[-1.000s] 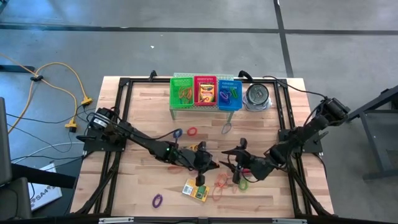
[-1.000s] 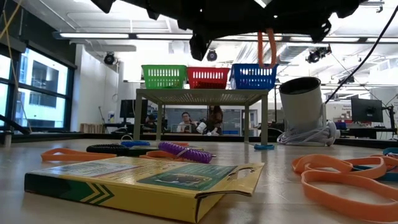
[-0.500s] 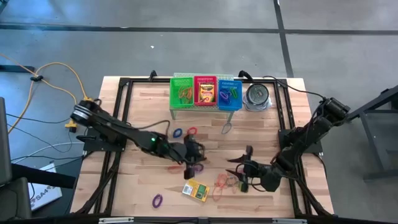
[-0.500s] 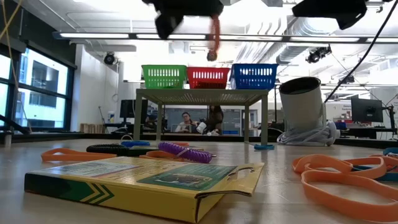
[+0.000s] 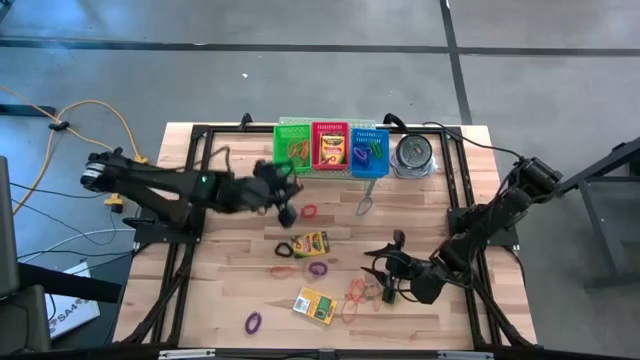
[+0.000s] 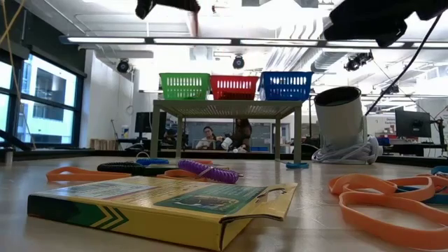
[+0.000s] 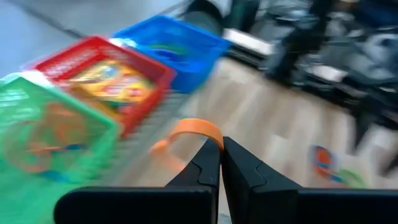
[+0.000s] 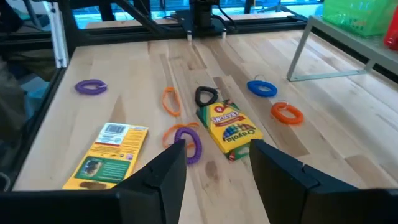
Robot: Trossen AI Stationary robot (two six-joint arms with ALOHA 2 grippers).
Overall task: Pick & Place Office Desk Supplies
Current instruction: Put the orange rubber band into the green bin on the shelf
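My left gripper [image 5: 286, 210] is raised over the table just in front of the green basket [image 5: 294, 148] and is shut on an orange rubber band [image 7: 194, 127]; in the low view the band [image 6: 190, 24] hangs below it. My right gripper [image 5: 393, 276] is open and empty, raised over the table's right middle, above orange bands [image 5: 356, 291]. One crayon box [image 5: 312, 243] lies flat at mid-table, another [image 5: 315, 305] near the front edge. Loose bands lie around them: red [image 5: 308, 211], purple [image 5: 318, 268], purple [image 5: 252, 322]. My left gripper pinches the orange rubber band between its two fingertips [image 7: 210, 163], at a point on the loop [image 7: 208, 135]. The rest of the loop stands out beyond the fingertips, lifted clear of the table. In the low view it hangs below the gripper.
A small raised rack at the far middle bears the green basket, a red basket [image 5: 330, 147] with a crayon box in it and a blue basket [image 5: 368, 150] with bands. A round metal tin [image 5: 413, 155] stands to their right. A black frame edges the table.
My left gripper has risen from mid-table and gone toward the far edge and the left, toward the green basket, still shut on the orange band, which has gone with it clear of the table.
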